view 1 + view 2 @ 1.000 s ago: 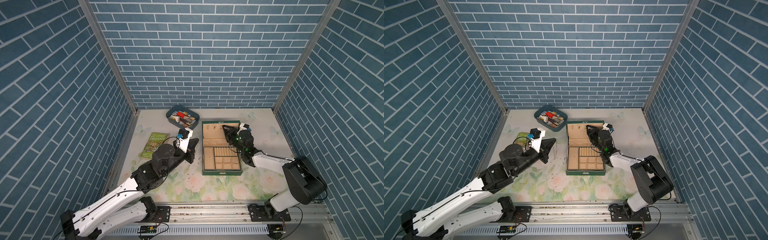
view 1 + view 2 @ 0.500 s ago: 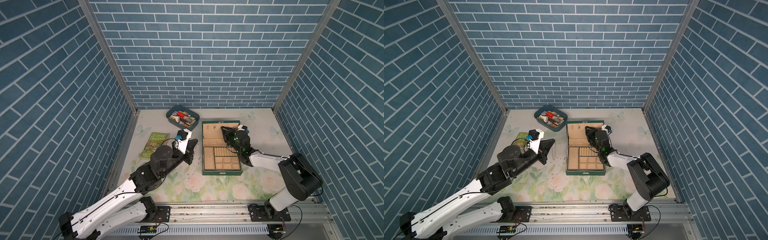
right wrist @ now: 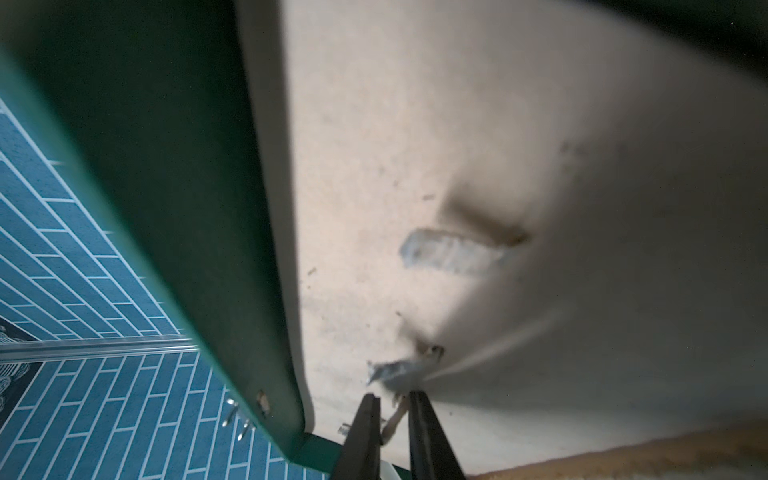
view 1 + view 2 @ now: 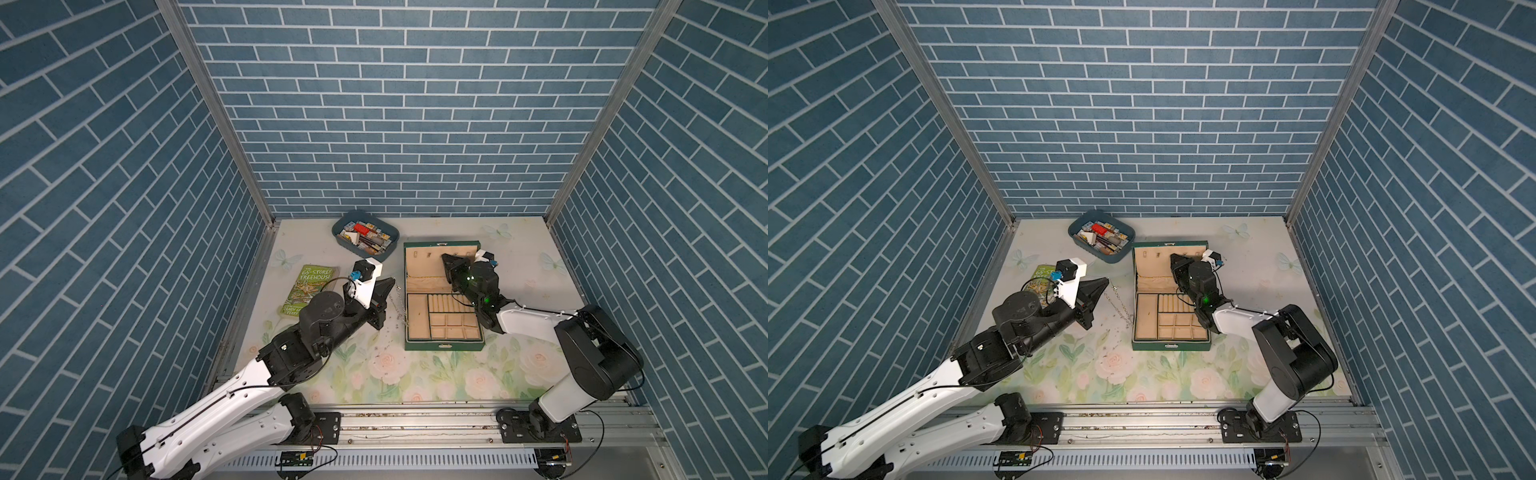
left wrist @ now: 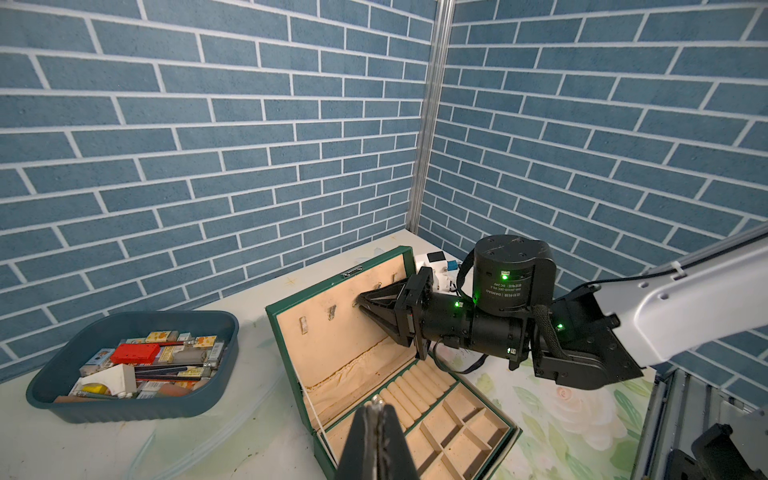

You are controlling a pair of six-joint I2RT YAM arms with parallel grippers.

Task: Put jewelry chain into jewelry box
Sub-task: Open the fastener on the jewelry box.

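The left gripper [image 4: 388,286], pinched on the jewelry chain [image 4: 400,306], dangles it just beside the open jewelry box [image 4: 444,347] while the right gripper [image 3: 394,409], jaws narrowly parted, works at a small strap inside the lid; next, probably, carrying it over a compartment.

Evenly lit, sharp top views; right wrist view blurred, shadowed close-up
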